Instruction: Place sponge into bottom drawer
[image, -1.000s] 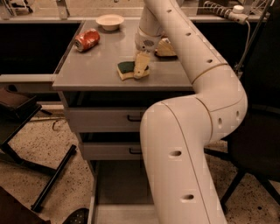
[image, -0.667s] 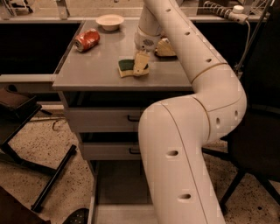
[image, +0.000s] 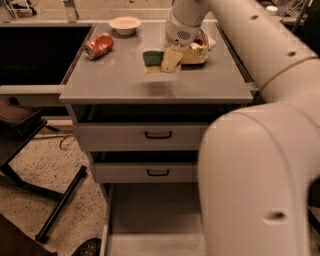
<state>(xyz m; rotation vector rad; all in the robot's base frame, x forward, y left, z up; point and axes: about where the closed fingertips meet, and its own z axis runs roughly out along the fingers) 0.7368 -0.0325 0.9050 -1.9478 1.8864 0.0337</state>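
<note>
Your gripper (image: 170, 59) low over smooth grey cabinet top (image: 125, 82), gripping wavy-edged green sponge (image: 152, 58). Flat grey bottom drawer (image: 150, 212) open.

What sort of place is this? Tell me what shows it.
Probably a kitchen-style workroom: a grey drawer cabinet carries a bowl and a soda can, with the gripper holding a sponge above it. The bottom drawer stands open.
</note>
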